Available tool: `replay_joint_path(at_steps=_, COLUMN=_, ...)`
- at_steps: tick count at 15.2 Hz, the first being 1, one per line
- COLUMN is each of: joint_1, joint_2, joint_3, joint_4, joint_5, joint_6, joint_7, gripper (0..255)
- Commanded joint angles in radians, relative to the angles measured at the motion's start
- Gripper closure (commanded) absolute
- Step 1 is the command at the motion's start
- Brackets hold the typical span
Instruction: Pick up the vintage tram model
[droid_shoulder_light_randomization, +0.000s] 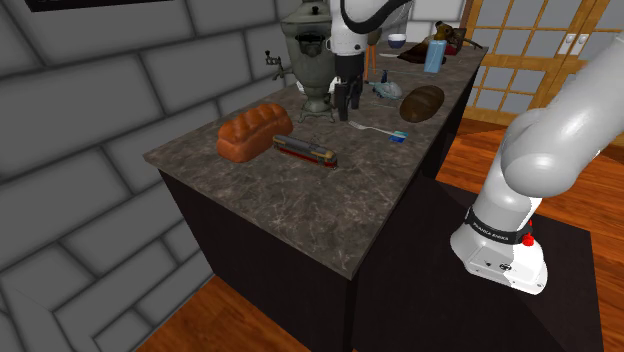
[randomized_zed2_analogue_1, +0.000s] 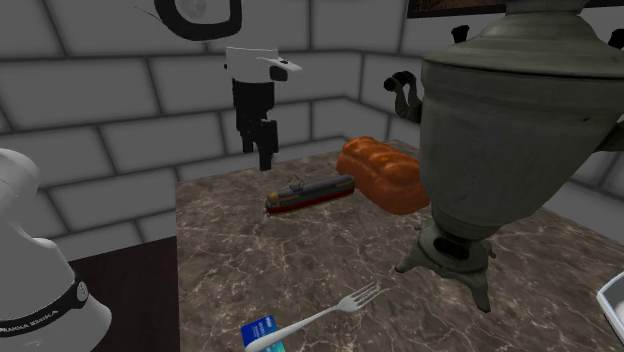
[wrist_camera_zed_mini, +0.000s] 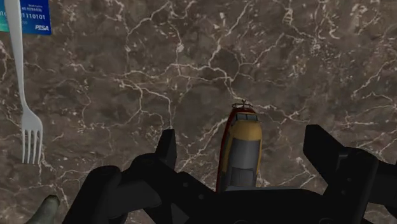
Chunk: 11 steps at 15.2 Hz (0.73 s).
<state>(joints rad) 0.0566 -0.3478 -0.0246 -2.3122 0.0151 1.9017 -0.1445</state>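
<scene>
The tram model (droid_shoulder_light_randomization: 306, 153) is a long, narrow car with a grey-yellow roof and red sides. It lies on the dark marbled counter (droid_shoulder_light_randomization: 300, 215) beside an orange-brown bread loaf (droid_shoulder_light_randomization: 255, 131). My black gripper (droid_shoulder_light_randomization: 345, 98) hangs open well above the counter, over the tram. In the second exterior view the gripper (randomized_zed2_analogue_1: 264, 150) floats above the tram (randomized_zed2_analogue_1: 310, 193), touching nothing. Looking along the hand, the tram (wrist_camera_zed_mini: 240, 149) lies far below, lengthwise between the spread fingers (wrist_camera_zed_mini: 167, 149) of the gripper (wrist_camera_zed_mini: 245, 145).
A large metal samovar (droid_shoulder_light_randomization: 310, 60) stands behind the gripper. A white fork (droid_shoulder_light_randomization: 372, 128) and a blue card (droid_shoulder_light_randomization: 398, 137) lie near the counter's right edge, with a dark loaf (droid_shoulder_light_randomization: 422, 102) beyond. More small items crowd the far end. Grey block walls line the left.
</scene>
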Motion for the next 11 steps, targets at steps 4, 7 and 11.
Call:
replay_joint_path(at_steps=4, joint_1=0.015, joint_2=0.188, joint_3=0.011, joint_4=0.086, joint_5=0.02, joint_6=0.124, joint_7=0.004, gripper=0)
replay_joint_path(at_steps=7, joint_1=0.022, joint_2=0.298, joint_3=0.016, joint_4=0.158, joint_5=0.03, joint_6=0.175, joint_7=0.003, gripper=0)
replay_joint_path(at_steps=11, joint_1=0.029, joint_2=0.444, joint_3=0.023, joint_4=0.271, joint_5=0.041, joint_6=0.225, joint_7=0.002, gripper=0)
